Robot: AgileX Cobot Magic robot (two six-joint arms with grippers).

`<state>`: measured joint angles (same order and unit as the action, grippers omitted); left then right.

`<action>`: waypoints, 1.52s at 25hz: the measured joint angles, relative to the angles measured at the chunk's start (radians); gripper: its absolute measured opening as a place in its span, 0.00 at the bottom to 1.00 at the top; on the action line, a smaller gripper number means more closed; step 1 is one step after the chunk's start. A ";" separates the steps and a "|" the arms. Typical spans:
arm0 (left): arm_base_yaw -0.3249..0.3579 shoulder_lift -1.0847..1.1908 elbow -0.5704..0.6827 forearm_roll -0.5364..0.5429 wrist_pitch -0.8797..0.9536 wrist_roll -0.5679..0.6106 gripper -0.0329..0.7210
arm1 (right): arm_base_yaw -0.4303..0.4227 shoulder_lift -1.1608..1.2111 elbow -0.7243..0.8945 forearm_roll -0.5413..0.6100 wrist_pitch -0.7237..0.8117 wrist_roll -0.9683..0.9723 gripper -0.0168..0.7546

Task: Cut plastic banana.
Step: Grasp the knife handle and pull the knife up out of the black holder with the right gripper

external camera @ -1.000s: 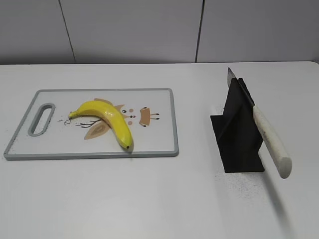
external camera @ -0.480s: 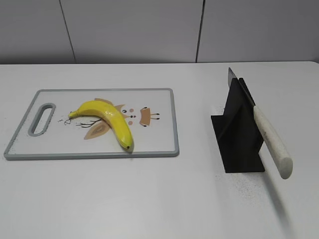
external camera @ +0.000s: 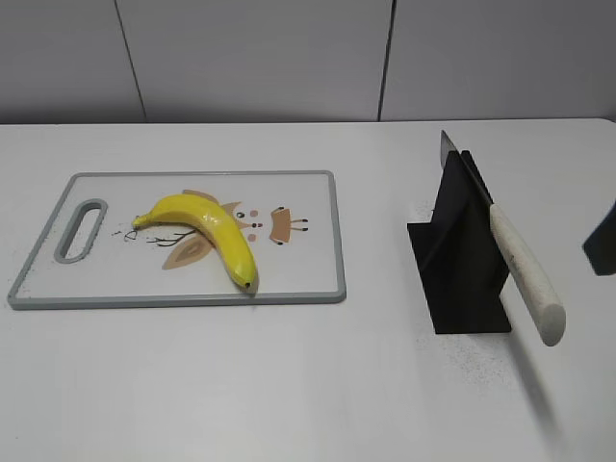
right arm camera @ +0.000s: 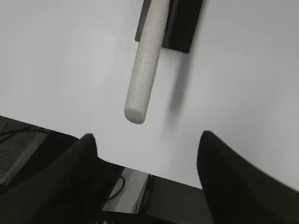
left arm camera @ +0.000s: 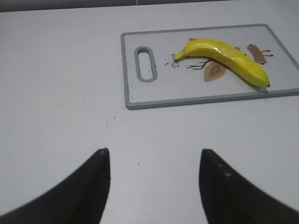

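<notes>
A yellow plastic banana (external camera: pixel 204 231) lies on a white cutting board (external camera: pixel 298 274) with a grey rim, left of the table's middle; it also shows in the left wrist view (left arm camera: pixel 224 59). A knife with a white handle (external camera: pixel 523 269) rests slanted in a black stand (external camera: pixel 462 260) on the right. My right gripper (right arm camera: pixel 147 137) is open and empty, just short of the handle's butt (right arm camera: pixel 135 112); only its dark tip (external camera: pixel 602 241) shows at the exterior view's right edge. My left gripper (left arm camera: pixel 153 153) is open and empty over bare table, well short of the board (left arm camera: pixel 135 100).
The white table's near edge (right arm camera: pixel 140 165) runs under my right gripper, with cables and floor below it. A grey wall stands behind the table. Dark specks dot the table near the board and the stand.
My right gripper has come into the exterior view at the right edge, beside the knife stand. The banana, board and knife have not moved.
</notes>
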<state>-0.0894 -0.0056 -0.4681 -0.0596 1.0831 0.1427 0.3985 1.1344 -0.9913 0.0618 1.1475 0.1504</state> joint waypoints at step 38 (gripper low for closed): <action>0.000 0.000 0.000 0.000 0.000 0.000 0.82 | 0.000 0.364 -0.088 0.012 -0.048 0.226 0.23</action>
<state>-0.0894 -0.0056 -0.4681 -0.0596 1.0831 0.1427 0.3985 1.4986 -1.0793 0.0739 1.1000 0.3766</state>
